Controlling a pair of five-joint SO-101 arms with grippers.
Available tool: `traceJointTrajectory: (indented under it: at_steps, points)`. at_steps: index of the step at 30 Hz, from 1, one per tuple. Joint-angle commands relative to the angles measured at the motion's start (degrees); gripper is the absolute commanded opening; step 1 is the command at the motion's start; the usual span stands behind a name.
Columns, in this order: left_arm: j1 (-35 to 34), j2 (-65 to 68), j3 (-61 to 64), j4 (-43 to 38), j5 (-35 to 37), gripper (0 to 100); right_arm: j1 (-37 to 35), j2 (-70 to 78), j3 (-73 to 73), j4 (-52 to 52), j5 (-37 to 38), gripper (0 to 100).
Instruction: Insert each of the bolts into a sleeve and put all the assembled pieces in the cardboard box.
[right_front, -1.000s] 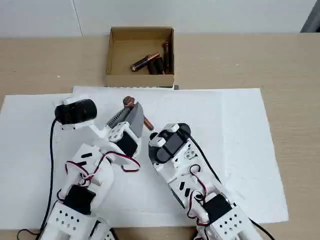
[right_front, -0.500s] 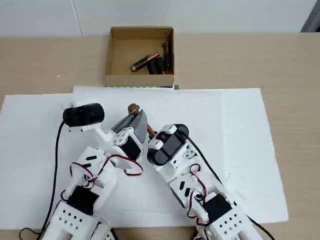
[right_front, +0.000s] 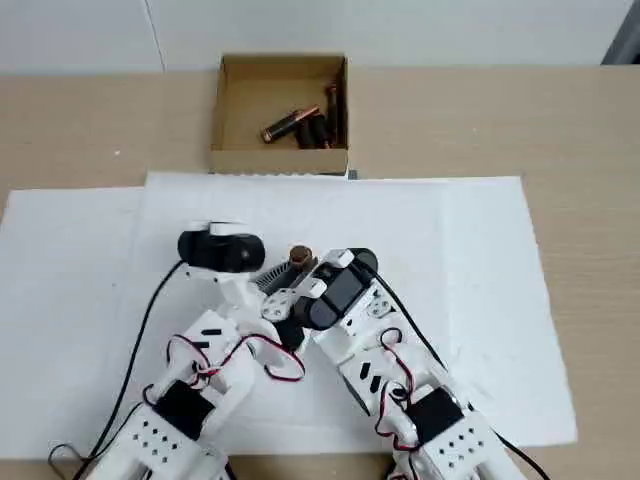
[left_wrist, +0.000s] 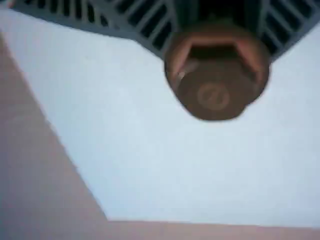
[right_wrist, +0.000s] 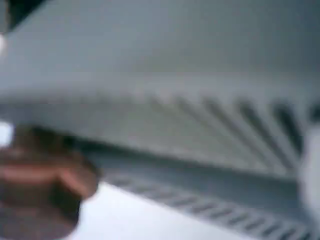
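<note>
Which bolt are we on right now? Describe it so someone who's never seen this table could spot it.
On the white sheet next to the cardboard box, look near the middle. The left gripper is shut on a brown bolt there. Unlike the other brown pieces, which lie inside the box, it is held outside it.

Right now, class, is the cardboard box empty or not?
Not empty: several copper-and-dark pieces lie inside the cardboard box, seen from the high view.
</note>
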Motion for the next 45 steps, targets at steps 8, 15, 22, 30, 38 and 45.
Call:
traceJointTrajectory:
  at_steps: [8, 15, 22, 30, 38, 45]
  points:
    - [2.55, -0.79, 1.01, -0.97, -3.16, 4, -0.31, -0.84, -3.52, -0.92, 0.53, 0.2]
    - [2.37, -0.79, 0.22, -0.97, -3.25, 22, -0.31, -0.84, -3.43, -0.84, 0.53, 0.2]
    - [-3.69, -0.62, -7.16, 4.66, -8.0, 23, -0.22, -0.84, -3.34, 1.8, 0.53, 0.2]
    - [-6.42, -0.7, -15.34, 13.01, -8.88, 23, -0.22, -0.84, -3.34, 1.8, 0.53, 0.2]
    - [-5.63, -0.44, -11.74, 13.89, -8.7, 23, -0.22, -0.84, -3.43, 1.8, 0.53, 0.2]
    - [-2.9, -0.79, -7.78, 13.8, -6.51, 23, -0.22, -0.84, -3.43, 1.8, 0.53, 0.2]
